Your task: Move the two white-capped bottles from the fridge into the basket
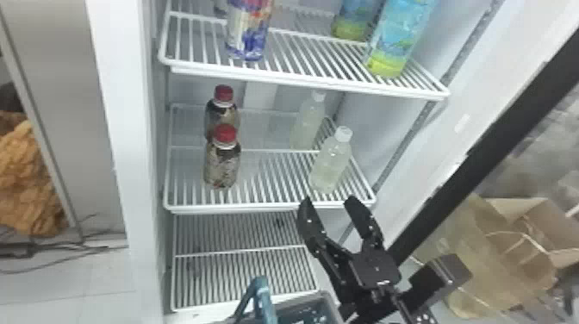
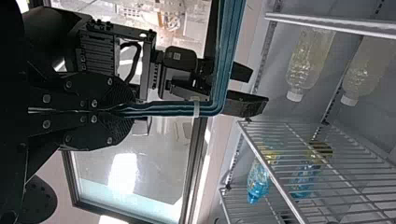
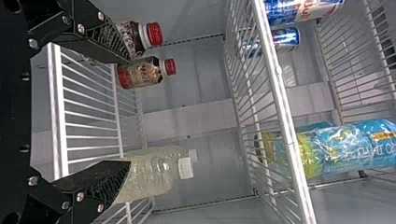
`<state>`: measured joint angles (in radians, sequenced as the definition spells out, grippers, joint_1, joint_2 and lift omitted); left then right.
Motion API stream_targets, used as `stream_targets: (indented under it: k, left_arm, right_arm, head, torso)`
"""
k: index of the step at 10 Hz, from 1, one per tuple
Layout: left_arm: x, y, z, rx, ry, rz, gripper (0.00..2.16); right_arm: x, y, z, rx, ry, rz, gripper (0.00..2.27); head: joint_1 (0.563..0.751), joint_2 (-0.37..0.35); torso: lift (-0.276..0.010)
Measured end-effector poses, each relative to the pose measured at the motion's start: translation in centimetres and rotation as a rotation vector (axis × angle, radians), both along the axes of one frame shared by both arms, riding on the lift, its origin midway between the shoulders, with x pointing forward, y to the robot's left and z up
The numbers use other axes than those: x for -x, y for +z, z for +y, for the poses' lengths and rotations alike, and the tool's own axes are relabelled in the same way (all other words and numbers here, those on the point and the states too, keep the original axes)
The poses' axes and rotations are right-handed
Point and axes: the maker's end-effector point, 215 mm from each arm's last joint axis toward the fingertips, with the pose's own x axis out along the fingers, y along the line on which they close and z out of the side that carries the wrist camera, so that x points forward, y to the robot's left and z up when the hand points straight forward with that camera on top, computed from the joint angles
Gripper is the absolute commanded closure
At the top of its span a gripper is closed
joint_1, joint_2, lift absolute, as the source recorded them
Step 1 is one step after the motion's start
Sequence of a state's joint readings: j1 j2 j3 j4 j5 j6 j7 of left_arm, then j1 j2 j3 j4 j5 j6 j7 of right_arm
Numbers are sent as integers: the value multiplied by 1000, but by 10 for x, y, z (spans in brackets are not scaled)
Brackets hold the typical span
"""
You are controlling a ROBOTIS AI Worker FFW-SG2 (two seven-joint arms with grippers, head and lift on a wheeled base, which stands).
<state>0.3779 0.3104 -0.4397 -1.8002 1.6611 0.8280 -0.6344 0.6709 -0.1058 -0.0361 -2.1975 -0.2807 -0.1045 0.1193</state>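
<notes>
In the head view, my right gripper (image 1: 329, 200) is open at the middle shelf's front edge, just below and before the front white-capped bottle (image 1: 329, 166). The other white-capped bottle (image 1: 308, 123) stands behind it, and both are upright. In the right wrist view, my right gripper (image 3: 129, 111) has the front bottle (image 3: 152, 175) partly behind one finger, with nothing held. At the head view's bottom is the grey basket (image 1: 331, 301) with its teal handle (image 1: 263, 301). My left gripper (image 2: 133, 110) is shut on the teal handle (image 2: 224, 60) in the left wrist view.
Two red-capped bottles (image 1: 222, 166) stand on the middle shelf's left side. The upper shelf (image 1: 301, 79) holds a can (image 1: 249, 32) and blue-green bottles (image 1: 398, 38) above. Fridge walls flank the shelves, and the dark-edged door (image 1: 487, 142) stands at the right.
</notes>
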Motion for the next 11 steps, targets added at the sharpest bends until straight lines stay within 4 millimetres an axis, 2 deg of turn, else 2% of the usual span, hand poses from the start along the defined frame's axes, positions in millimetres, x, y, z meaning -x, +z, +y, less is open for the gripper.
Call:
stream_targets:
  k: [7, 11]
  left_arm:
    - [1, 0, 0, 6, -7, 9, 1122]
    - [1, 0, 0, 6, -6, 10, 1122]
  right_arm:
    - [-2, -4, -4, 25, -22, 33, 282]
    - [-15, -2, -30, 98, -76, 31, 234]
  head:
    - [695, -350]
    - [695, -350]
  torso:
    - [-260]
    - [-260]
